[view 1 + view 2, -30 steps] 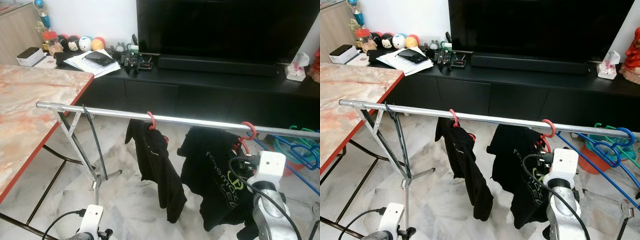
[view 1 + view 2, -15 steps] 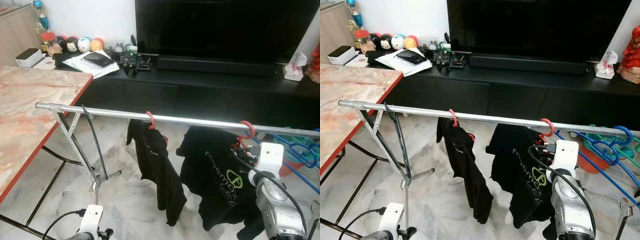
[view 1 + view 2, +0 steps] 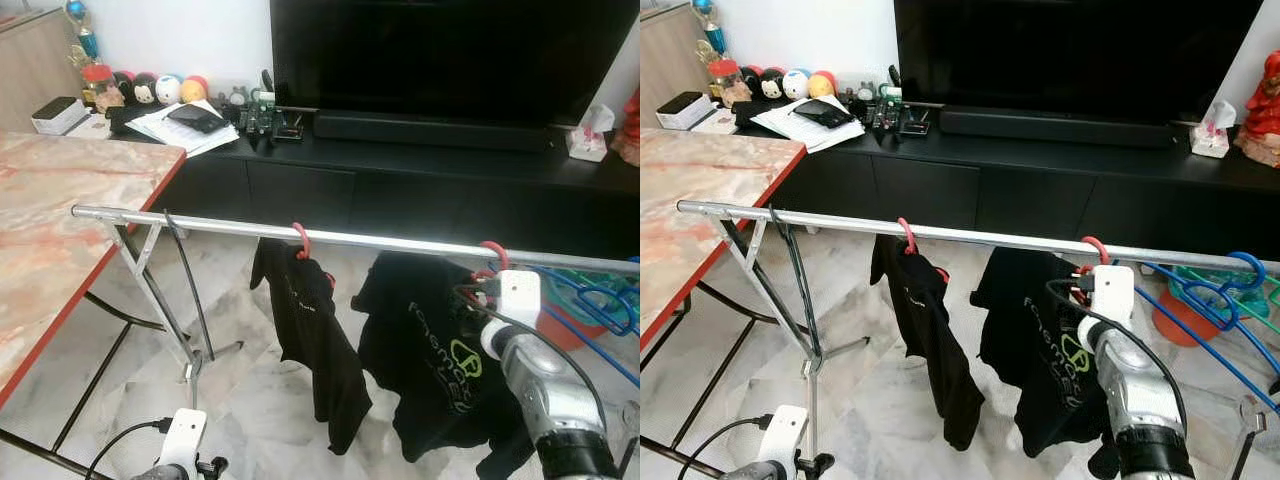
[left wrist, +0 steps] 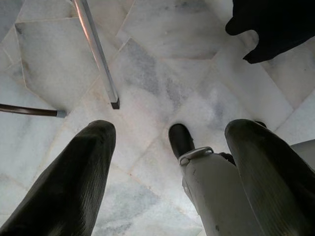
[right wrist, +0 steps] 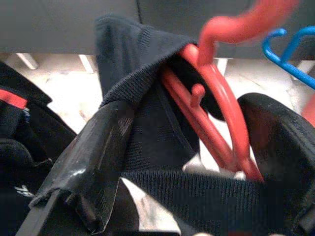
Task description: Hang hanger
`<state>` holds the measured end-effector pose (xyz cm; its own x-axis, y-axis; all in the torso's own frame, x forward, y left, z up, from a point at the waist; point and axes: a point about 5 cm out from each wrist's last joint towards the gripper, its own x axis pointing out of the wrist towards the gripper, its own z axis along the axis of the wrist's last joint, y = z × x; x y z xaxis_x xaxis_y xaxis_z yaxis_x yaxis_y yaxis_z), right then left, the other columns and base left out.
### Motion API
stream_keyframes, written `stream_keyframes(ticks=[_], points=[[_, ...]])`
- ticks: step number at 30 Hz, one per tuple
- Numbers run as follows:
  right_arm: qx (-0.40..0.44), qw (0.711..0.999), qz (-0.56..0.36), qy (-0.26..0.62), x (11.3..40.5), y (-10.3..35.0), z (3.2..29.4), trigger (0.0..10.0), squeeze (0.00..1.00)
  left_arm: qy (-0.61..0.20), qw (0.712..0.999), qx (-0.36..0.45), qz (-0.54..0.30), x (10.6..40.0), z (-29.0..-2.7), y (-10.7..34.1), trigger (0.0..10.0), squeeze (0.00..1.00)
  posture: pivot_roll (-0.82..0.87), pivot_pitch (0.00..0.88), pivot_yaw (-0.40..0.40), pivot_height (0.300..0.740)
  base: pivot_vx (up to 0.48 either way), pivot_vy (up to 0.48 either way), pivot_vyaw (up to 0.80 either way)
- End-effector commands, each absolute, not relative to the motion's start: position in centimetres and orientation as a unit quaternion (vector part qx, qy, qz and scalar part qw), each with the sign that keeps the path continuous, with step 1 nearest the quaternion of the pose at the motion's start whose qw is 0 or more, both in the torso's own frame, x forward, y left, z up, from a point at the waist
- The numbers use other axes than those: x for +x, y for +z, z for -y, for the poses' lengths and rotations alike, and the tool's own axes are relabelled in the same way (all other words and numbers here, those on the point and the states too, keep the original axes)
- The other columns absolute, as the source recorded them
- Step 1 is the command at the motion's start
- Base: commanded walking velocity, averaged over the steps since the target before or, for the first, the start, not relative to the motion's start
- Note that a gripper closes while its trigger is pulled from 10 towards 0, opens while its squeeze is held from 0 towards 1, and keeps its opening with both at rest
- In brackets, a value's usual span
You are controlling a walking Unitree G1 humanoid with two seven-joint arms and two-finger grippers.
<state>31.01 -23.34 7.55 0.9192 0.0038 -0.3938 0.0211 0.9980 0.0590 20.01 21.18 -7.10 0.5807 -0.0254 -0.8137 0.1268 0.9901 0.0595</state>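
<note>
Red hanger (image 5: 216, 113) on rail (image 3: 330, 238) — blue hangers (image 3: 1210, 300) beside

right gripper (image 5: 197, 162) raised, fingers clamped; left gripper (image 4: 167, 172) spread

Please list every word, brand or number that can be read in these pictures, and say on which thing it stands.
Black shirt on the red hanger: light lettering, roughly "forema…", and a green logo, the rest too blurred and folded to read.
Other black shirt: small pale marks, unreadable.
Papers and box on the TV cabinet: too small to read.
</note>
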Motion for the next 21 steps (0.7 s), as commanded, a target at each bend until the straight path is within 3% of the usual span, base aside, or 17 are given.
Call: stream_keyframes(ticks=[1, 14, 21], points=[[0.030, 0.980, -0.196, 0.002, 31.5, 8.1, 23.4, 10.0, 0.00, -0.040, 0.884, 0.057, -0.462, 19.7, -21.5, -7.2, 10.0, 0.00, -0.16, 0.000, -0.002, 0.740, 0.000, 0.000, 0.00], [0.048, 0.976, -0.213, 0.012, 32.4, 7.6, 22.6, 10.0, 0.00, -0.040, 0.885, 0.053, -0.460, 19.7, -21.5, -7.2, 10.0, 0.00, -0.15, 0.000, -0.002, 0.740, 0.000, 0.000, 0.00], [0.052, 0.973, -0.221, -0.041, 32.3, 7.1, 23.5, 10.0, 0.00, -0.039, 0.886, 0.051, -0.460, 19.6, -21.4, -7.2, 10.0, 0.00, -0.15, 0.000, -0.003, 0.740, 0.000, 0.000, 0.00]])
